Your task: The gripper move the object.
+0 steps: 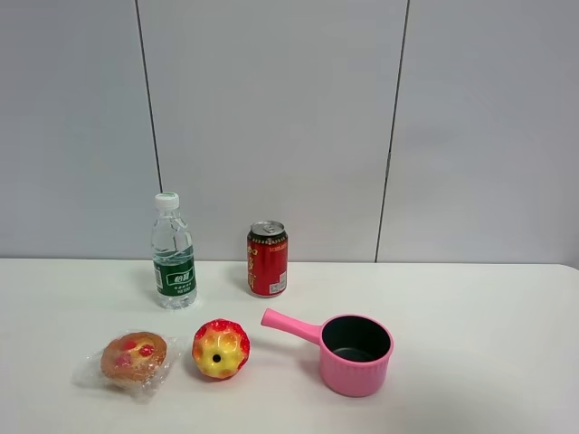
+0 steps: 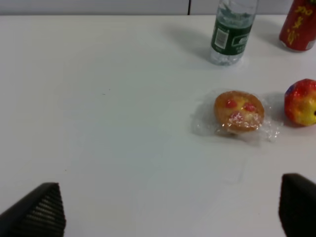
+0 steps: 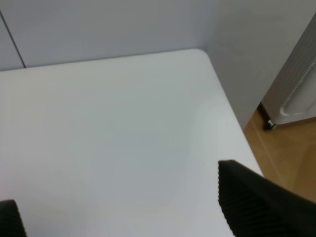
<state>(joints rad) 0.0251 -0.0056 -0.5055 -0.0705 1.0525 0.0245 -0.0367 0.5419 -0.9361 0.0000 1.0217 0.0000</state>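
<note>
The object is a small golden-brown bun with red spots in crinkly clear wrap [image 1: 134, 358]. It lies on the white table at the front left. It also shows in the left wrist view [image 2: 239, 111]. My left gripper [image 2: 168, 212] is open and empty, well short of the bun, with its black fingertips [image 2: 39, 212] wide apart. My right gripper [image 3: 133, 207] is open and empty over bare table near the table's right corner. Neither gripper shows in the exterior high view.
A glossy yellow-red bumpy ball [image 1: 220, 348] sits just right of the bun. A pink saucepan [image 1: 355, 353] stands further right. A water bottle [image 1: 173, 252] and a red can [image 1: 268, 259] stand behind. The table's right edge [image 3: 232, 118] drops to a wood floor.
</note>
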